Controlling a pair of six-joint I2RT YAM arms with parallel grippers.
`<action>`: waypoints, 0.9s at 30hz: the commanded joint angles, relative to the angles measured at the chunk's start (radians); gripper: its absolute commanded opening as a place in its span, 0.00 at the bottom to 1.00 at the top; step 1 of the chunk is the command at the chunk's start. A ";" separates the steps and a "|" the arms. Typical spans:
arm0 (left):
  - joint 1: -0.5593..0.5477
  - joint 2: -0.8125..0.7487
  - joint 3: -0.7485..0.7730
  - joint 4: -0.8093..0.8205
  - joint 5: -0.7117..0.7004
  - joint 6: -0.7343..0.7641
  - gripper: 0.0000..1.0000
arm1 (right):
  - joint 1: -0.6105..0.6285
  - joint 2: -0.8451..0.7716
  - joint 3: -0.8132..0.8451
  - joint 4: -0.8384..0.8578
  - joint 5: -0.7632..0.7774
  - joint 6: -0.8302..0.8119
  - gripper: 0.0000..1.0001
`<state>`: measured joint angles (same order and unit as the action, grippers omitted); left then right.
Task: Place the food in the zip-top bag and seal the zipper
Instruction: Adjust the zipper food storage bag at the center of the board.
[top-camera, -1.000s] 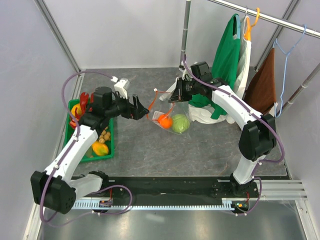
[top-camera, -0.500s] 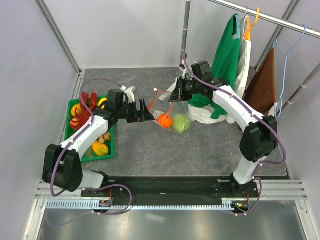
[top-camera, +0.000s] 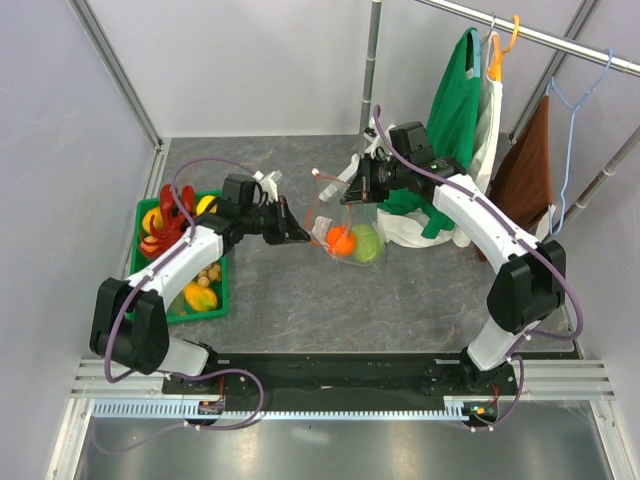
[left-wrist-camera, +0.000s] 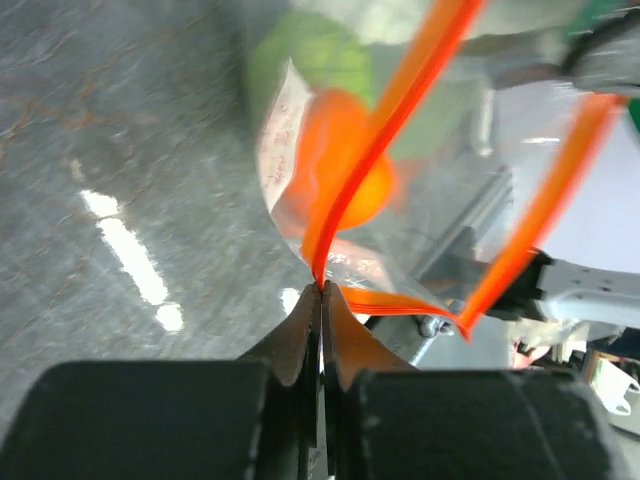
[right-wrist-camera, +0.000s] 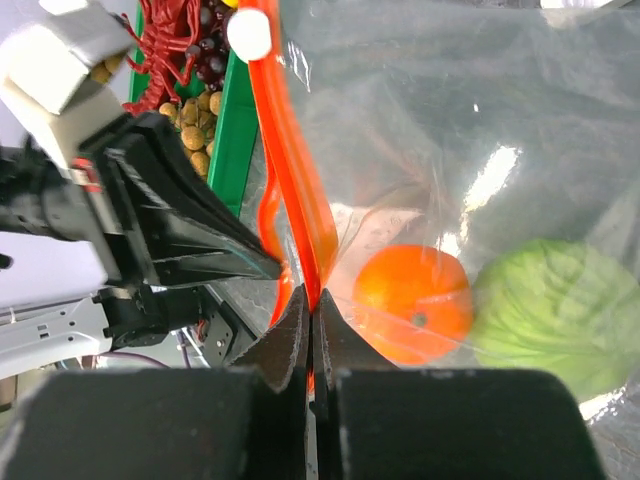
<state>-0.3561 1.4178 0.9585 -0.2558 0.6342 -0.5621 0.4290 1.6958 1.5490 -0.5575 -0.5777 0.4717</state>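
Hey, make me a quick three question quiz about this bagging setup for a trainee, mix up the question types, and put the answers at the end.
1. True or false: the left tool is open and clear of the bag.
2. Which foods are inside the bag? A) an orange fruit and a cabbage; B) a banana and an egg; C) none.
3. Short answer: what is the right tool gripping?
Key: 1. False, it is shut on the zipper. 2. A. 3. The zipper, at the bag's mouth.
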 joint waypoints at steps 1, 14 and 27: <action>-0.004 -0.106 0.155 -0.095 0.111 0.025 0.02 | -0.001 -0.077 0.072 -0.048 0.024 -0.021 0.00; 0.003 -0.148 0.329 -0.275 0.153 0.007 0.02 | 0.001 -0.139 0.005 -0.150 0.078 0.015 0.00; 0.088 -0.076 0.325 -0.273 0.107 0.146 0.02 | 0.005 -0.019 0.152 -0.084 0.111 -0.034 0.00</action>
<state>-0.2661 1.4471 1.2243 -0.5297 0.7658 -0.5270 0.4294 1.7473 1.5654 -0.7059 -0.4877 0.4553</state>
